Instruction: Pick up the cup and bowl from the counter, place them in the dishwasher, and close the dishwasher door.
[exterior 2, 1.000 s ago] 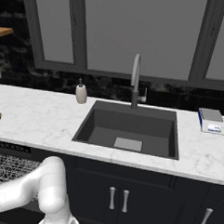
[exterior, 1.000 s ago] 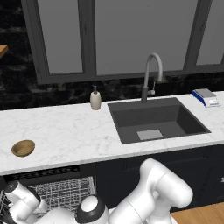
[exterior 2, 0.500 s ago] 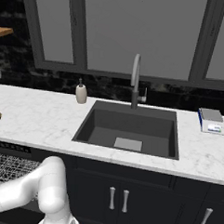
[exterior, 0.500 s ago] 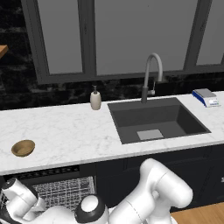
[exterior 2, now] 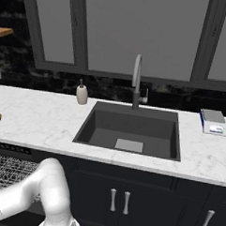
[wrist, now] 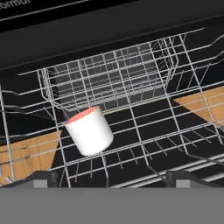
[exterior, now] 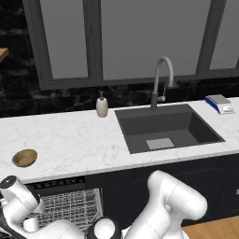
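**Cup in dishwasher rack, jaws apart above it**

Cup [wrist: 89, 131] lies tipped in the white wire rack [wrist: 131, 83] of the dishwasher [exterior: 65, 198]; its red top faces about 11 o'clock in the hand view, its white wall toward the camera. Gripper [wrist: 109, 181] sits at 6 o'clock of that view with its two dark finger tips spread wide, one at either side; nothing is between them, and the cup is clear of both, just beyond the tip on the 7 o'clock side.

Left base view: the white arm [exterior: 175, 205] bends down from 5 o'clock toward 7 o'clock, and its hand end is low in front of the rack. Bowl [exterior: 24, 158] sits upright on the counter [exterior: 74, 140] at 9 o'clock, near the front edge, above the dishwasher's black control strip [exterior: 58, 183]. Soap dispenser [exterior: 101, 105] stands by the back wall, just beside the sink [exterior: 165, 128] at the sink's 10 o'clock corner.

Dishwasher door: open.
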